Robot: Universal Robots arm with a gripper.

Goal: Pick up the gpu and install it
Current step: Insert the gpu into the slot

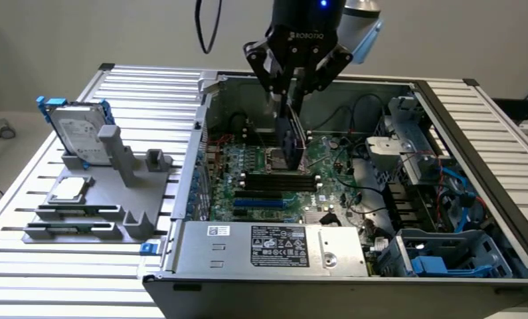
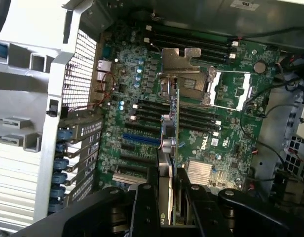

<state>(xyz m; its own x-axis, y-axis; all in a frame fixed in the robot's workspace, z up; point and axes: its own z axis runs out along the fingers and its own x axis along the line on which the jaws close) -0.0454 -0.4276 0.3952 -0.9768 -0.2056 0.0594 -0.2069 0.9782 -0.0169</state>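
Gripper (image 1: 292, 100) had its fingers clamped on the gpu (image 1: 290, 143). Card hung upright, edge-down, inside the open computer case (image 1: 195, 133), just above the middle of the motherboard (image 1: 264, 169).

A robot lab for work on computers.
A robot's tool (image 1: 292, 98) hangs over an open computer case (image 1: 335, 294) on a ribbed metal surface (image 1: 139, 86). A grey holder (image 1: 135, 178) of spare parts sits near the surface's edge, by a bare wall (image 1: 69, 33).
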